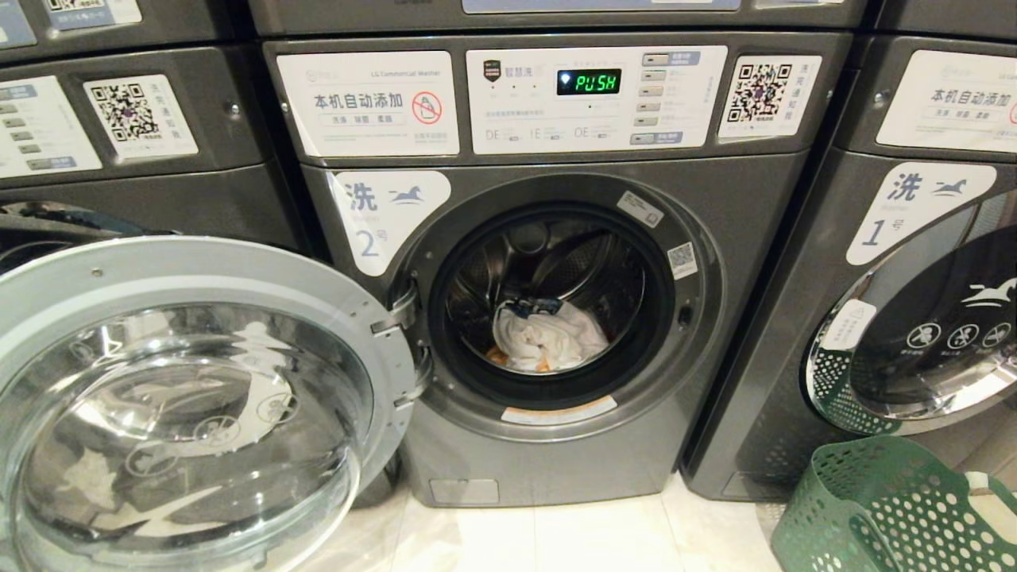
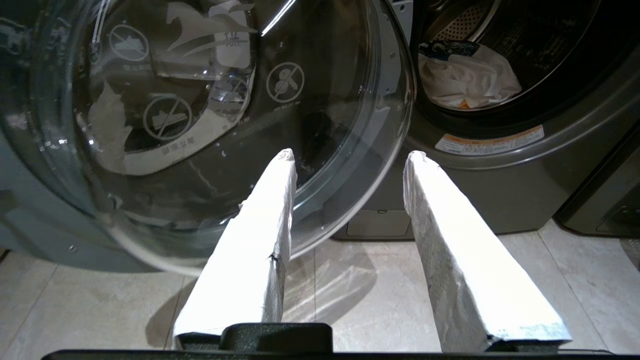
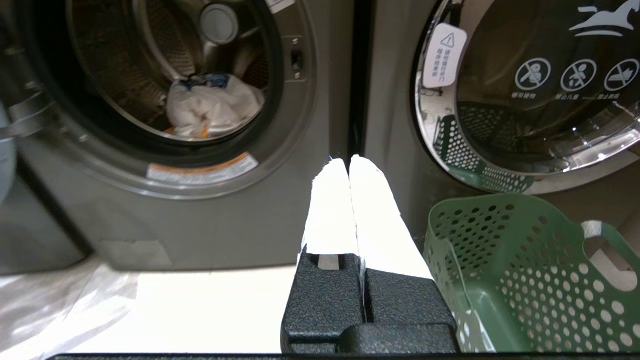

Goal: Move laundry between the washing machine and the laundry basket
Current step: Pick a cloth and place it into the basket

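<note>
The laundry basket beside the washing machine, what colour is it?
The laundry basket is green, with round holes; the right wrist view shows it best.

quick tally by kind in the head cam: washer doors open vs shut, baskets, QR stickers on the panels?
Open washer doors: 1
Shut washer doors: 1
Green laundry baskets: 1
QR stickers on panels: 2
Total: 5
</note>
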